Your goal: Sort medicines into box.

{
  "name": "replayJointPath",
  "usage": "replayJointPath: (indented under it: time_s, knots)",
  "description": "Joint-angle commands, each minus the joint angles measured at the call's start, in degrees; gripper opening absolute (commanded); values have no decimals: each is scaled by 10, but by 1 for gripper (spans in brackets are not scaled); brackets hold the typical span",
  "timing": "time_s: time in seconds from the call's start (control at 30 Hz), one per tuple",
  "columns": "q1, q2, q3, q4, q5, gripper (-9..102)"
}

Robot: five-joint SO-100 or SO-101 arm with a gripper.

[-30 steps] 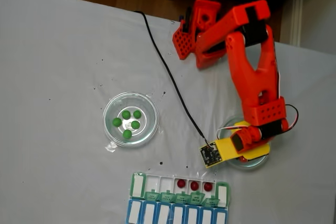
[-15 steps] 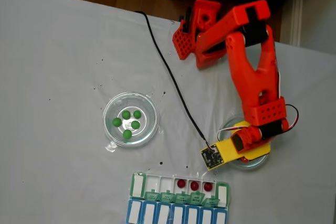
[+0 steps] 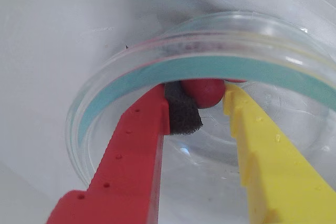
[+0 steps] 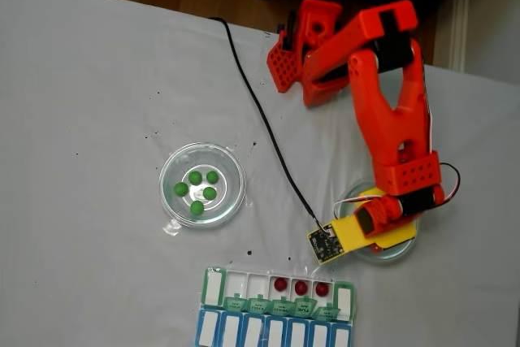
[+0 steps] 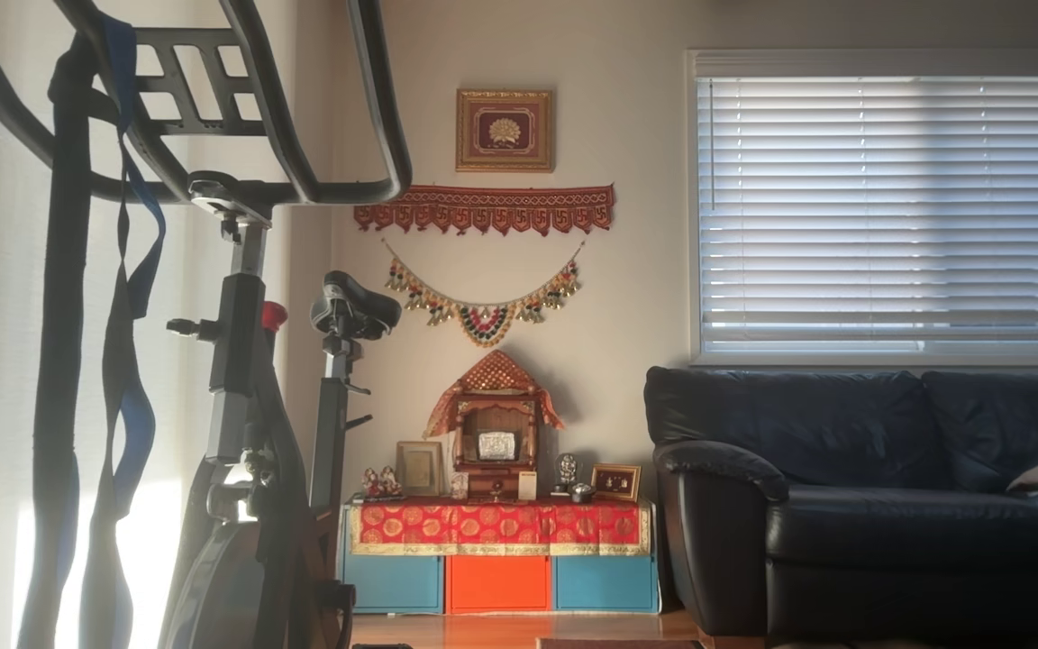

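Observation:
In the wrist view a dark red medicine lies against the far wall of a clear round dish. My gripper is closed around it, the black foam pad on the red finger on its left and the yellow finger on its right. In the fixed view the gripper reaches down into that dish, right of centre. The box sits at the bottom edge with three red medicines in adjacent compartments. Several green medicines lie in a second dish.
A blue-lidded row lies directly below the box. A black cable runs from the table's far edge to the wrist camera board. The arm's base stands at the back. Tiny black specks dot the white cloth.
The gripper has dipped very slightly toward the bottom of the fixed view, staying in the right dish. Nothing else has moved.

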Motion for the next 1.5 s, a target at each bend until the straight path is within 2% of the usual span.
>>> replayJointPath:
  time_s: [0.0,0.23,0.4,0.7,1.03,1.17,1.47]
  knots:
    - [-1,48,-7,12,-4,1]
    - [-22,167,18,75,11,1]
    - [-17,232,-18,152,26,2]
    - [82,225,-141,235,-9,2]
    - [237,84,-203,162,-90,2]
    - [274,6,-250,143,-104,2]
    - [314,-109,-386,162,-116,2]
